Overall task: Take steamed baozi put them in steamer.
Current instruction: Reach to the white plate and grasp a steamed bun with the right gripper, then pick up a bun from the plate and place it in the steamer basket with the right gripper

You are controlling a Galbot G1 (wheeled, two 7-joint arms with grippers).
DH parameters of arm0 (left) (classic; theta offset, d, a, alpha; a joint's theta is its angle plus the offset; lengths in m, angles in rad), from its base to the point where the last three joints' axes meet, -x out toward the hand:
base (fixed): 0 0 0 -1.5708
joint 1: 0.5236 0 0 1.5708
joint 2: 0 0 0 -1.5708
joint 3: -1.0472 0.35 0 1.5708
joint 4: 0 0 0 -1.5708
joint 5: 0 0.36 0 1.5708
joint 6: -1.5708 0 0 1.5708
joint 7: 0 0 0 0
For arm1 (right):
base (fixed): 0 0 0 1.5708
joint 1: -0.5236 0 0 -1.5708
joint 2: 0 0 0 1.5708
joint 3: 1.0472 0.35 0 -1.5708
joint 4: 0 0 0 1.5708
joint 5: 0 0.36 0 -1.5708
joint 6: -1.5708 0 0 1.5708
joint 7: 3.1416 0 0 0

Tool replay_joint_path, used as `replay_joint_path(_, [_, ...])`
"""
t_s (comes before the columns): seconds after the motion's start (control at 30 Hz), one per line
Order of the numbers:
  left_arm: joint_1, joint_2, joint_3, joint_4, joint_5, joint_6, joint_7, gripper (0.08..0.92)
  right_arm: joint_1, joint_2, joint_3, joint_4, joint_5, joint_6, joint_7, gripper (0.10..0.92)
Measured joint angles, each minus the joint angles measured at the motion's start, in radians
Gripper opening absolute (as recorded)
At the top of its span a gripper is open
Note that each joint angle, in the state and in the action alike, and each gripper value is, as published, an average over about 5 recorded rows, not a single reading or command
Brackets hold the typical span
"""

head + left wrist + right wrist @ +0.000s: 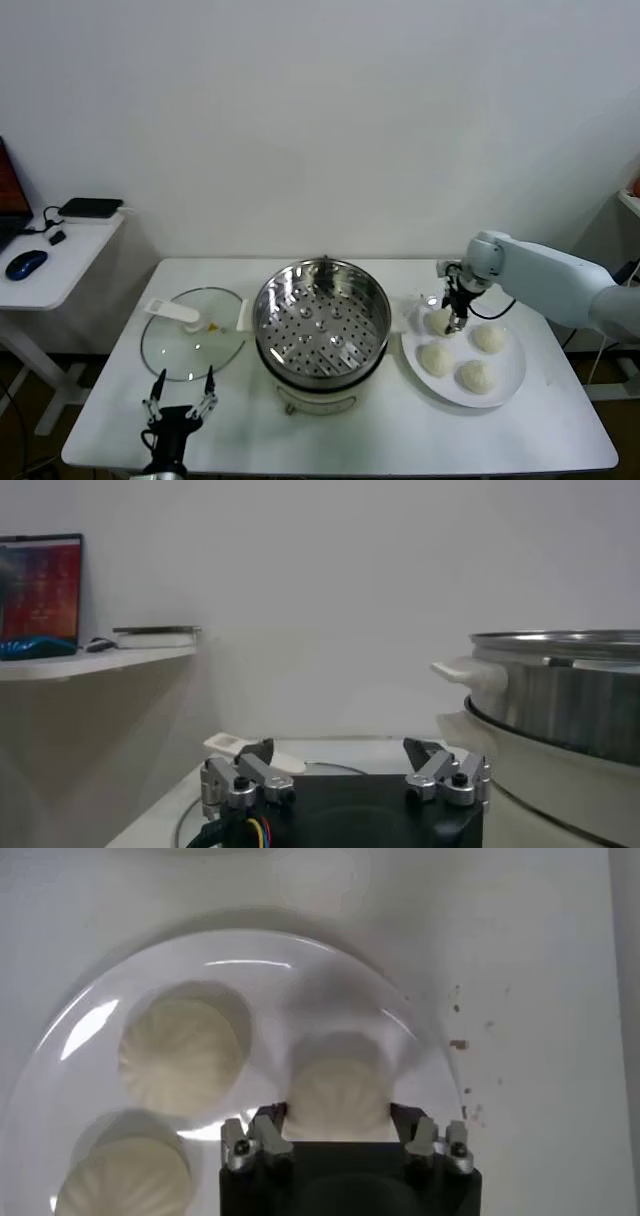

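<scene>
Several off-white steamed baozi lie on a white plate [512,380] at the right of the table. My right gripper [452,318] is down over the plate's far-left bun [438,321]. In the right wrist view its fingers close in on both sides of that baozi [338,1088], which still rests on the plate [330,948]; two more buns [182,1053] [125,1173] lie beside it. The shiny steamer [320,320] with its perforated tray stands mid-table, nothing in it. My left gripper [180,395] waits open near the table's front left.
A round glass lid [192,335] with a white handle lies flat left of the steamer, just beyond the left gripper [340,755]. The steamer's wall [570,680] rises close beside that gripper. A side desk [50,265] with a mouse stands off to the left.
</scene>
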Motion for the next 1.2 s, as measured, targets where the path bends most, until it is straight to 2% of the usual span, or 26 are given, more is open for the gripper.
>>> replay_joint_path(0.13, [0.003,0.000,-0.003,0.000,0.000,-0.003,0.000,0.823,0.011,-0.006,-0.009,0.009,0.000,0.000,0.000,0.595])
replay_joint_path(0.4, [0.002,0.000,-0.005,-0.008,-0.001,-0.005,-0.001,0.823,0.068,-0.030,-0.052,0.060,0.016,0.009,-0.012,0.585])
replay_joint_path(0.77, [-0.002,0.002,-0.009,-0.007,-0.003,-0.005,0.000,0.823,0.347,-0.071,-0.225,0.265,0.077,0.058,-0.053,0.585])
replay_joint_path(1.2, [-0.002,0.007,-0.005,-0.017,-0.003,-0.004,-0.002,0.823,0.637,0.009,-0.268,0.480,0.118,0.264,-0.059,0.586])
